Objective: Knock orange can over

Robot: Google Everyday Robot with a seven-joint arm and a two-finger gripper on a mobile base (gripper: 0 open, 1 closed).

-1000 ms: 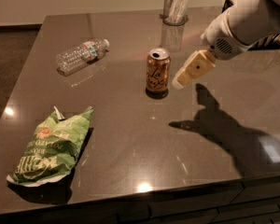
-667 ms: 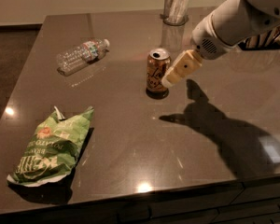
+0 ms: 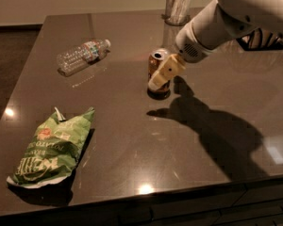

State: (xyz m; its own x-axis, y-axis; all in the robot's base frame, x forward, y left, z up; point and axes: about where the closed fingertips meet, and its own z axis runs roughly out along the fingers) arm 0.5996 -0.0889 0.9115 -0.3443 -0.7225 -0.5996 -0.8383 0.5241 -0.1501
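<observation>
Camera view, from the near edge of the dark table [image 3: 132, 182]: a crumpled green chip bag [image 3: 52, 149] lies closest, on the left and well apart from the action. Past it, around the middle of the tabletop, the orange can [image 3: 153, 66] stands upright on its base, so nothing has been knocked over yet. The gripper [image 3: 157, 83] reaches in from the right on the end of the white arm [image 3: 226, 18], its cream fingers spread wide with nothing held, lying across the can's right side and seemingly touching it. To my eye the approach is done and only the sideways push is left. Further back on the left a clear water bottle [image 3: 82, 55] lies on its side, and a clear glass cup [image 3: 177, 6] stands at the far edge.
</observation>
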